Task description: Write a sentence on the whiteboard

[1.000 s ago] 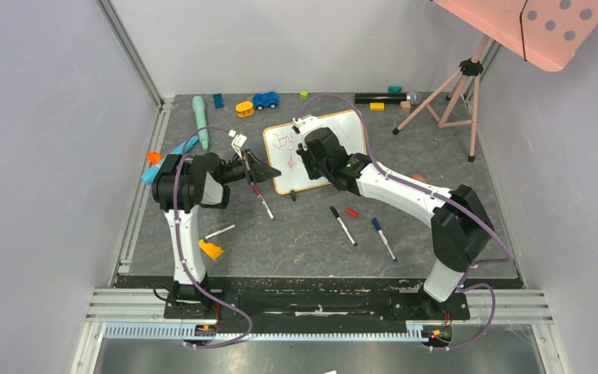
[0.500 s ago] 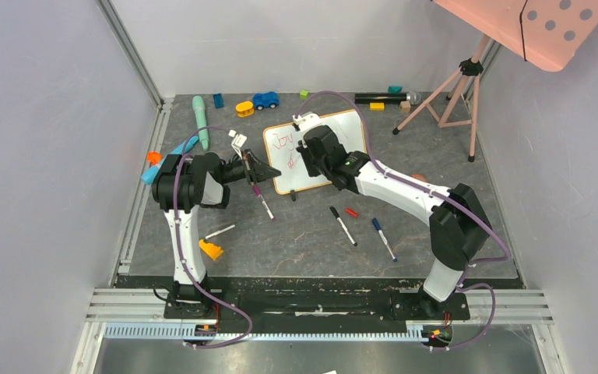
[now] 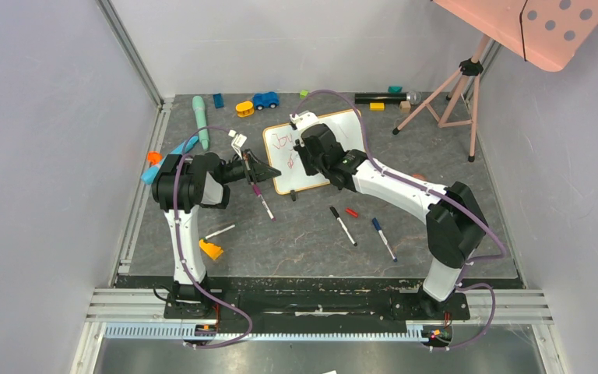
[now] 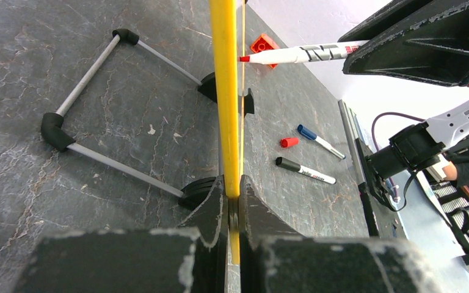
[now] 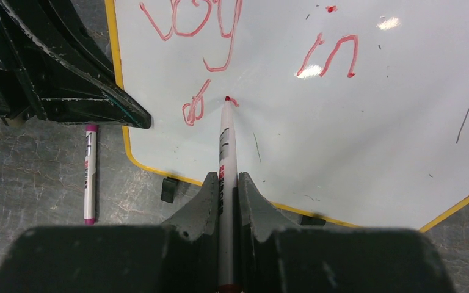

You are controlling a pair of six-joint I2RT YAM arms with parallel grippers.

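Note:
The whiteboard (image 3: 335, 144) with a yellow-orange frame stands tilted at the table's middle back. It also fills the right wrist view (image 5: 354, 122). Red writing (image 5: 189, 18) reads "Joy in" on the first line, with a "d" (image 5: 194, 108) and a short stroke below. My right gripper (image 5: 226, 180) is shut on a red marker (image 5: 225, 143) whose tip touches the board right of the "d". My left gripper (image 4: 232, 189) is shut on the board's left frame edge (image 4: 226, 91), seen edge-on. In the top view the left gripper (image 3: 269, 170) sits at the board's left edge.
A pink-capped marker (image 3: 262, 200) lies by the board's left foot. Black (image 3: 342, 225) and blue (image 3: 383, 238) markers and a red cap (image 3: 351, 212) lie in front. Toys (image 3: 265, 100) line the back. A pink tripod (image 3: 444, 97) stands at the back right under a pink dotted panel (image 3: 545, 27).
My right gripper has shifted slightly along the board with the marker. The left arm has not moved.

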